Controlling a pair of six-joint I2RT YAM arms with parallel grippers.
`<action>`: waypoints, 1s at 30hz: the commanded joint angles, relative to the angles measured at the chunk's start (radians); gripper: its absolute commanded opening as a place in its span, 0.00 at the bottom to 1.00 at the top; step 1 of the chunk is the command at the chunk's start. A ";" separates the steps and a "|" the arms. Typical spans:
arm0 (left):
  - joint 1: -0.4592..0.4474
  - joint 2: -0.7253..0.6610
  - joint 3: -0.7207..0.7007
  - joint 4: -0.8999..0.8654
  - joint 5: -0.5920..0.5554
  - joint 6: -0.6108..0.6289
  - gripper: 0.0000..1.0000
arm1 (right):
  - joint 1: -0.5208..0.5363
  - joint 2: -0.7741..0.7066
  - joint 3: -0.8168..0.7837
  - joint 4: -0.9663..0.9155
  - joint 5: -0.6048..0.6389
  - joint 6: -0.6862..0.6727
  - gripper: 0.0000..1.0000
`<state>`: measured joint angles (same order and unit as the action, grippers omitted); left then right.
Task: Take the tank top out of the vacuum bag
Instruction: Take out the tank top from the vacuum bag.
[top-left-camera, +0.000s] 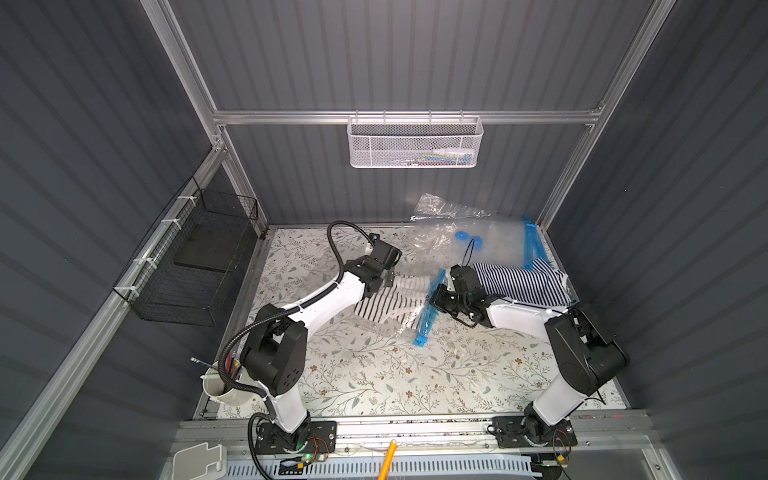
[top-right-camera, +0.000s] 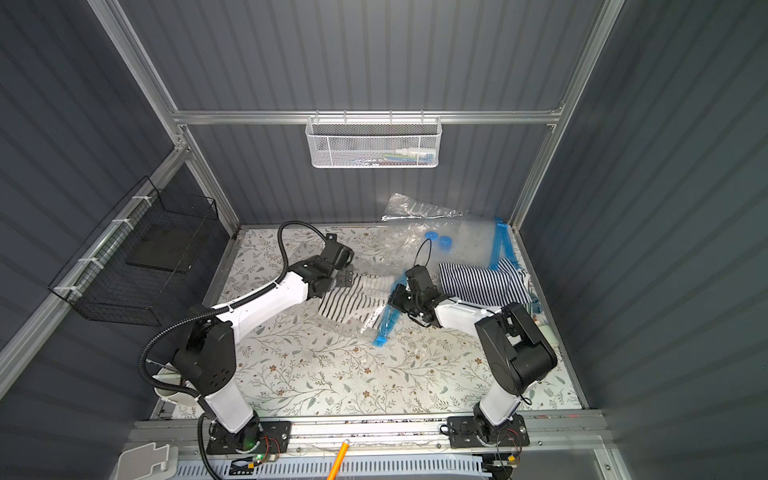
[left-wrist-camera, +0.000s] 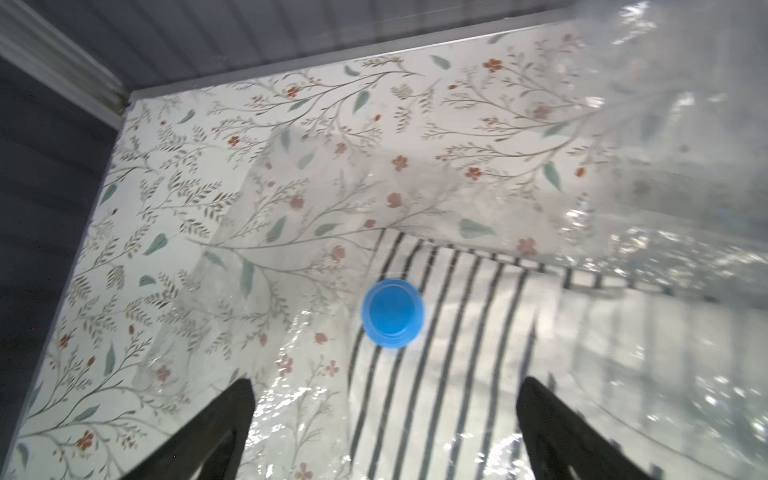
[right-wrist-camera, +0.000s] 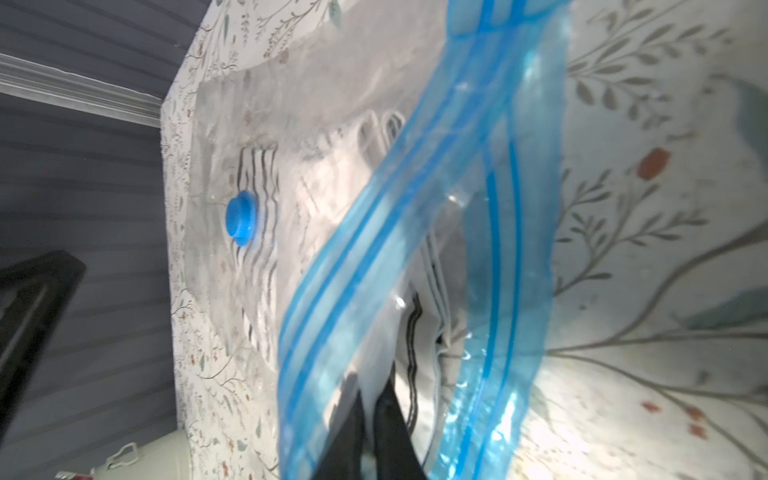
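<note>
The tank top (top-left-camera: 386, 301) is white with thin dark stripes. It lies flat and slightly rumpled inside the vacuum bag (top-left-camera: 426, 324), near the middle of the flowered table (top-left-camera: 374, 374). The bag is clear, crinkled plastic and it shines where it covers the cloth. Its round blue valve (left-wrist-camera: 392, 312) sits over one edge of the striped fabric. Its blue zip strip (right-wrist-camera: 374, 249) runs along the side away from the valve. That mouth gapes open and curls up off the table, and folded striped cloth shows just inside it.
</note>
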<state>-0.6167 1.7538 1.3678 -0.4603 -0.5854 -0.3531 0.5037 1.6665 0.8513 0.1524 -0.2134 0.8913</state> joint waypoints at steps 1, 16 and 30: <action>0.035 0.059 0.000 -0.073 -0.026 -0.056 1.00 | -0.005 -0.032 -0.018 -0.069 0.060 -0.037 0.00; 0.177 0.302 0.076 -0.069 0.040 -0.121 1.00 | -0.048 -0.105 -0.069 -0.130 0.092 -0.057 0.00; 0.238 0.430 0.140 -0.097 0.029 -0.158 1.00 | -0.082 -0.224 -0.118 -0.195 0.147 -0.088 0.00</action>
<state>-0.3908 2.1300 1.5169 -0.5007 -0.5583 -0.4953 0.4313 1.4807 0.7498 0.0071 -0.1112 0.8265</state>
